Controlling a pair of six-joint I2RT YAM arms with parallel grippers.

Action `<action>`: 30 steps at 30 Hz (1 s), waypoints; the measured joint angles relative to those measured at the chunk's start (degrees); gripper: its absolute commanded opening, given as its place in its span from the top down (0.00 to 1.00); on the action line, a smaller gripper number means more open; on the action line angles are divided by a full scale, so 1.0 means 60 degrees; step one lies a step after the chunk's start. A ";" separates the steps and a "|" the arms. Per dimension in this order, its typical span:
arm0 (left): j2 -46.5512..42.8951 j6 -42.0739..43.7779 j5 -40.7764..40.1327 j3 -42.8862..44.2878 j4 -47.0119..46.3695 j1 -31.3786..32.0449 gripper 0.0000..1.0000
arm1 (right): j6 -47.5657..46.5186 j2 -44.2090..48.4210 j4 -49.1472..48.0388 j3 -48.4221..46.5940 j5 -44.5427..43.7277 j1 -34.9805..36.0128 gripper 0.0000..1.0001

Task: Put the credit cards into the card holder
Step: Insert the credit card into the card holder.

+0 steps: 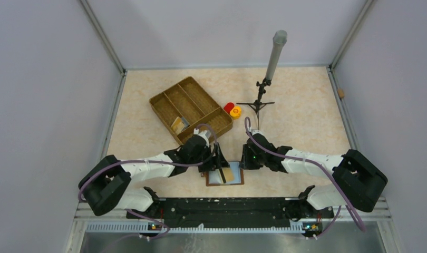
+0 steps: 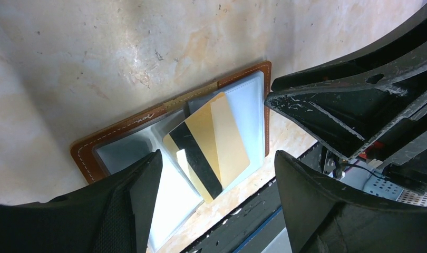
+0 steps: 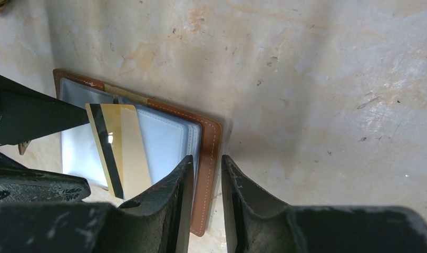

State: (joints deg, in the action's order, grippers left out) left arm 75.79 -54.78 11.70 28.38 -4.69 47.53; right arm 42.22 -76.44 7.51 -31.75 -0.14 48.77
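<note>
Beige surface (image 1: pixel 306 116), card holder (image 3: pixel 209 158) open at 6 o'clock, gold card (image 2: pixel 216 142) on its sleeves, not clearly slotted; left hand (image 2: pixel 216 158) wide, empty above it; right hand (image 3: pixel 207 159) narrowly parted at holder's 3 o'clock edge, grip unclear; cards (image 1: pixel 178 125) left in wicker tray (image 1: pixel 164 100) at 11 o'clock.

The left end effector (image 2: pixel 219 161) hovered, black fingers (image 2: pixel 132 205) spread wide, over an open reddish-brown leather card holder (image 2: pixel 122 126) on the marbled beige bench (image 2: pixel 95 52). Between the fingers, a gold rectangular card (image 2: pixel 222 137) with a black stripe lay skewed across its clear sleeves.
</note>
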 measured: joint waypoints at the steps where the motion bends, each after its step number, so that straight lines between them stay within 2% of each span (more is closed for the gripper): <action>1: 0.0004 0.0000 0.0000 0.0000 0.0000 0.0000 0.18 | 0.0000 0.0000 -0.0015 0.0000 0.0000 0.0000 0.74; 18: 0.0667 -0.0091 0.0146 0.0259 -0.0656 0.0000 0.18 | -0.0004 -0.0022 -0.0091 0.0040 -0.0025 0.0036 0.75; 30: 0.0911 0.0284 0.0102 0.0652 -0.0310 0.0022 0.19 | 0.0000 -0.0022 -0.0076 0.0040 -0.0025 0.0036 0.75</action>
State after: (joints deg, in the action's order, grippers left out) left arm 81.25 -53.08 12.32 32.29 -6.55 47.66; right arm 42.22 -76.58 7.05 -31.51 -0.30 48.99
